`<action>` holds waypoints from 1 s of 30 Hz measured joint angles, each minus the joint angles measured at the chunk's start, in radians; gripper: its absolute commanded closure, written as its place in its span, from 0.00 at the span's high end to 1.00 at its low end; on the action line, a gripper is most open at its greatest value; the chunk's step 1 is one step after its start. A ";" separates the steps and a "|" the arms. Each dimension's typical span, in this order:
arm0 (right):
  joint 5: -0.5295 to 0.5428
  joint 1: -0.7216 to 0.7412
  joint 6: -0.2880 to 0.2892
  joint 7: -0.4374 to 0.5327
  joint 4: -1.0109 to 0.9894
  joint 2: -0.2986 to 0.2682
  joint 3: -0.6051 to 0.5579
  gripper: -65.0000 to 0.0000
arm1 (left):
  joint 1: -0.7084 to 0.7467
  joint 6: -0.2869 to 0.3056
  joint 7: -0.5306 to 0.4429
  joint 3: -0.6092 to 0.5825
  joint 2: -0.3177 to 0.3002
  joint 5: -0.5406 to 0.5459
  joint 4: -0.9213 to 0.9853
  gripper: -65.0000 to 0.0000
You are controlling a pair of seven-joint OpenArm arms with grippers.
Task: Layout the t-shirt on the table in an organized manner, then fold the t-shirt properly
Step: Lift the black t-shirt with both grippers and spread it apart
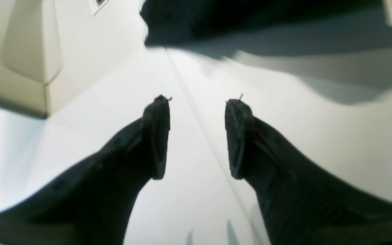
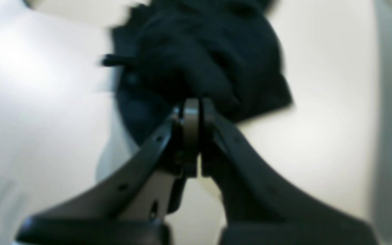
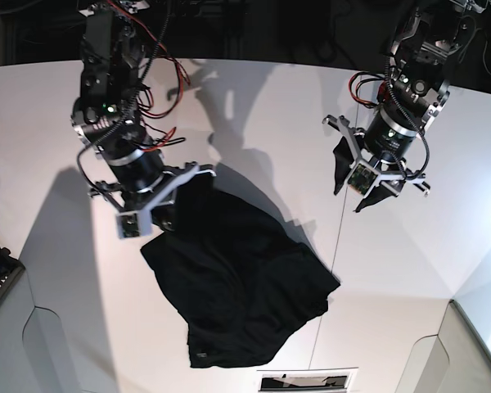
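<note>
The black t-shirt [image 3: 237, 286] lies crumpled in a heap on the white table [image 3: 57, 123], its upper left edge drawn up towards my right gripper [image 3: 168, 214]. In the right wrist view the right gripper [image 2: 192, 106] is shut, with bunched t-shirt [image 2: 199, 58] fabric pinched at its tips. My left gripper [image 3: 352, 185] hovers open over bare table to the right of the shirt, apart from it. From the left wrist, the left gripper [image 1: 197, 136] holds nothing between its fingers, and the t-shirt [image 1: 216, 20] is a dark blur beyond. A small print or tag shows near the shirt's lower left edge.
A thin dark seam [image 3: 340, 237] runs across the table, passing under the left gripper as a faint seam [image 1: 189, 98]. Grey-white panels stand at the near left corner [image 3: 33, 344] and near right corner [image 3: 466, 352]. A slotted vent [image 3: 303, 381] sits at the front edge.
</note>
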State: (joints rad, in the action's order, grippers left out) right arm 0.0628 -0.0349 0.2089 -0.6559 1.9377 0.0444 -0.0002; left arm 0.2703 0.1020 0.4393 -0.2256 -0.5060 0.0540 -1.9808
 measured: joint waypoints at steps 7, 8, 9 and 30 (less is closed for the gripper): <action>0.068 -0.101 0.000 0.000 0.028 -0.077 0.320 0.00 | -0.083 0.037 0.002 -0.002 0.093 0.045 0.167 0.46; 0.072 -0.104 0.000 -0.001 0.028 -0.080 0.367 0.00 | -0.082 0.036 0.003 -0.002 0.109 0.044 0.189 0.46; 0.072 -0.104 0.000 -0.002 0.028 -0.080 0.412 0.00 | -0.081 0.037 0.008 -0.002 0.125 0.045 0.205 0.46; 0.100 0.121 0.094 0.040 -0.111 -0.075 0.307 0.41 | -0.213 0.082 -0.005 -0.213 0.274 0.048 0.293 0.46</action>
State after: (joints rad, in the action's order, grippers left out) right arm 0.1623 0.0856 0.3031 -0.6159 1.8267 -0.0303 0.3073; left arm 0.0570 0.1841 0.4343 -0.4385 -0.2325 0.1024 -1.6875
